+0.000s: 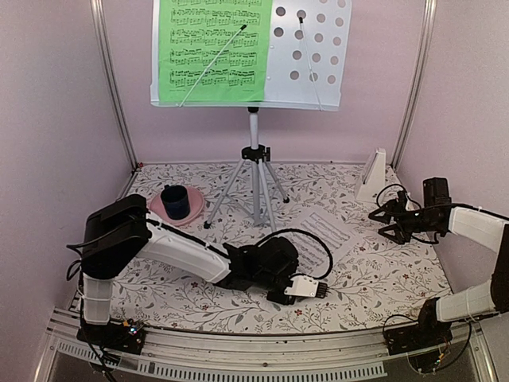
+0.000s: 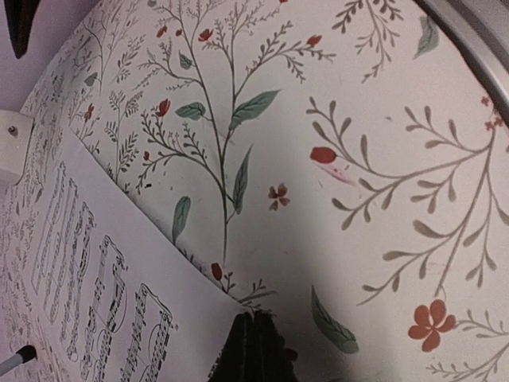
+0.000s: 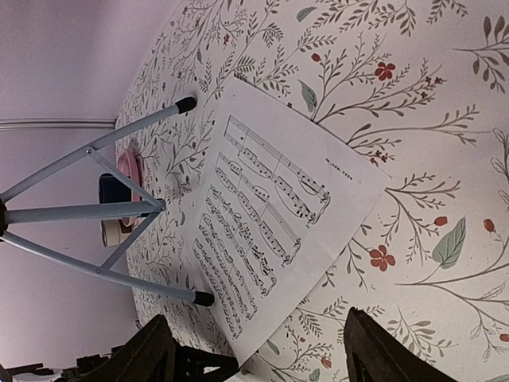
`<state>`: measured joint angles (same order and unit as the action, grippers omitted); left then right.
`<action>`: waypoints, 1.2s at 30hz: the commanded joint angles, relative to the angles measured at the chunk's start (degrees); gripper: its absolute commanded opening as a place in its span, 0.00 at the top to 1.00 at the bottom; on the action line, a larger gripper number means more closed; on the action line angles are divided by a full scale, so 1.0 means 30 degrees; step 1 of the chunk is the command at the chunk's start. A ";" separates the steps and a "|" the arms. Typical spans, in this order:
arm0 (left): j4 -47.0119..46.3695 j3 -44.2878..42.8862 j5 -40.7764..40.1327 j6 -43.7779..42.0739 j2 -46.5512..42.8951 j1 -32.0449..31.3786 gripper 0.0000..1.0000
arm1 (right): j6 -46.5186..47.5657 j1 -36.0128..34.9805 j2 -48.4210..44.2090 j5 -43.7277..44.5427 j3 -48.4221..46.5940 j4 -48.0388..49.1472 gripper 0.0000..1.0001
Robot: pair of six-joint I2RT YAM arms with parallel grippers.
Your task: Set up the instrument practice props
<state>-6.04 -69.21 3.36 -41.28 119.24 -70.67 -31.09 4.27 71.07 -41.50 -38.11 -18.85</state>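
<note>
The pale grey music stand [image 1: 254,171] stands at the back centre, with the green sheet [image 1: 213,49] on the left of its hole-punched desk [image 1: 310,52]. The white sheet [image 1: 322,232] lies flat on the floral cloth, right of the tripod; it also shows in the left wrist view [image 2: 71,263] and the right wrist view [image 3: 274,215]. My left gripper [image 1: 322,291] is shut, its tips [image 2: 254,342] at the sheet's near corner; I cannot tell whether it pinches paper. My right gripper [image 1: 388,220] is open and empty [image 3: 266,358], right of the sheet. The white metronome [image 1: 372,177] stands behind it.
A dark blue cup [image 1: 176,200] sits on a pink plate [image 1: 159,212] left of the tripod. The tripod's legs [image 3: 95,211] spread over the cloth, one foot [image 3: 203,298] near the sheet's edge. Pink walls close in the back and sides.
</note>
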 commanded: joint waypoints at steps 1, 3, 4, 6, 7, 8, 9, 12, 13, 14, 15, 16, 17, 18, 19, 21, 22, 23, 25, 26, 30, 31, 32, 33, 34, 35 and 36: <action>-0.1405 -0.1420 0.1692 0.0805 0.0818 -0.0642 1.00 | -0.0164 0.0095 -0.0457 0.0350 -0.0590 0.0070 0.25; -0.1827 -0.1753 0.1998 0.1133 0.1015 -0.0724 1.00 | -0.0232 0.0082 -0.0506 0.0341 -0.0675 0.0101 0.25; -0.2088 -0.1859 0.2047 0.1352 0.1116 -0.0769 1.00 | -0.0226 0.0097 -0.0551 0.0342 -0.0707 0.0077 0.25; -0.2388 -0.2120 0.2357 0.1654 0.1200 -0.0837 1.00 | -0.0141 0.0094 -0.0666 0.0312 -0.0785 0.0073 0.25; -0.2598 -0.2216 0.2403 0.1798 0.1209 -0.0860 1.00 | -0.0112 0.0099 -0.0714 0.0350 -0.0805 0.0073 0.25; -0.2774 -0.2287 0.2471 0.1918 0.1232 -0.0873 1.00 | -0.0085 0.0088 -0.0812 0.0395 -0.0836 0.0073 0.25; -0.2847 -0.2362 0.2564 0.2010 0.1253 -0.0860 1.00 | -0.0090 0.0098 -0.0856 0.0441 -0.0833 0.0095 0.25; -0.2915 -0.2578 0.2760 0.2227 0.1290 -0.0834 1.00 | -0.0022 0.0078 -0.0806 0.0465 -0.0819 0.0171 0.25; -0.2960 -0.2489 0.2952 0.2316 0.1235 -0.0775 1.00 | -0.0033 0.0096 -0.0706 0.0325 -0.0827 0.0309 0.25; -0.3042 -0.2369 0.3302 0.2464 0.1129 -0.0698 1.00 | -0.0025 0.0106 -0.0605 0.0000 -0.0832 0.0520 0.26; -0.3239 -0.2159 0.3759 0.2577 0.0984 -0.0634 1.00 | -0.0063 0.0085 -0.0567 -0.0555 -0.0844 0.0872 0.28; -0.3520 -0.1979 0.4058 0.2682 0.0841 -0.0615 1.00 | -0.0113 0.0053 -0.0551 -0.1018 -0.0816 0.1279 0.29; -0.3738 -0.1814 0.4308 0.2732 0.0695 -0.0605 1.00 | -0.0193 0.0005 -0.0560 -0.1234 -0.0842 0.1575 0.31; -0.3993 -0.1695 0.4562 0.2830 0.0611 -0.0604 1.00 | -0.0244 -0.0143 -0.0627 -0.1312 -0.0885 0.1769 0.31; -0.4274 -0.1661 0.4891 0.2919 0.0501 -0.0611 1.00 | -0.0268 -0.0297 -0.0676 -0.1314 -0.0940 0.1889 0.31; -0.4717 -0.1773 0.5508 0.3188 0.0554 -0.0634 1.00 | -0.0242 -0.0429 -0.0707 -0.1365 -0.0979 0.1958 0.31; -0.4899 -0.1927 0.5778 0.3396 0.0678 -0.0651 1.00 | -0.0242 -0.0428 -0.0679 -0.1347 -0.1001 0.1908 0.31; -0.5194 -0.2104 0.6083 0.3715 0.0814 -0.0653 1.00 | -0.0220 -0.0439 -0.0690 -0.1421 -0.0993 0.1892 0.31; -0.5698 -0.2385 0.6611 0.4460 0.1088 -0.0627 1.00 | -0.0112 -0.0439 -0.0831 -0.1469 -0.0997 0.1822 0.31; -0.5908 -0.2524 0.6751 0.4822 0.1191 -0.0614 1.00 | -0.0028 -0.0436 -0.0987 -0.1349 -0.1084 0.1687 0.31; -0.6882 -0.3018 0.7199 0.6154 0.1172 -0.0531 1.00 | 0.0319 -0.0431 -0.2013 -0.0747 -0.1533 0.1560 0.29; -0.7077 -0.3112 0.7359 0.6644 0.1114 -0.0495 1.00 | 0.0220 -0.0429 -0.2211 -0.0643 -0.1598 0.1694 0.29; -0.7289 -0.3208 0.7445 0.7149 0.1033 -0.0432 1.00 | 0.0152 -0.0414 -0.2390 -0.0590 -0.1752 0.1825 0.29; -0.7483 -0.3271 0.7474 0.7729 0.0932 -0.0370 1.00 | 0.0115 -0.0441 -0.2504 -0.0499 -0.1991 0.1856 0.28; -0.7654 -0.3342 0.7646 0.8296 0.0773 -0.0281 1.00 | 0.0111 -0.0445 -0.2643 -0.0328 -0.2288 0.1819 0.28; -0.7936 -0.3354 0.7785 0.8956 0.0555 -0.0204 1.00 | 0.0110 -0.0445 -0.2777 -0.0166 -0.2630 0.1829 0.28; -0.8333 -0.3315 0.7758 0.9720 0.0323 -0.0136 1.00 | 0.0132 -0.0452 -0.2911 -0.0043 -0.2962 0.1831 0.28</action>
<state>-23.38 -77.17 22.33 -20.84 122.74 -71.40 -31.18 3.20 64.42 -43.44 -42.70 -14.96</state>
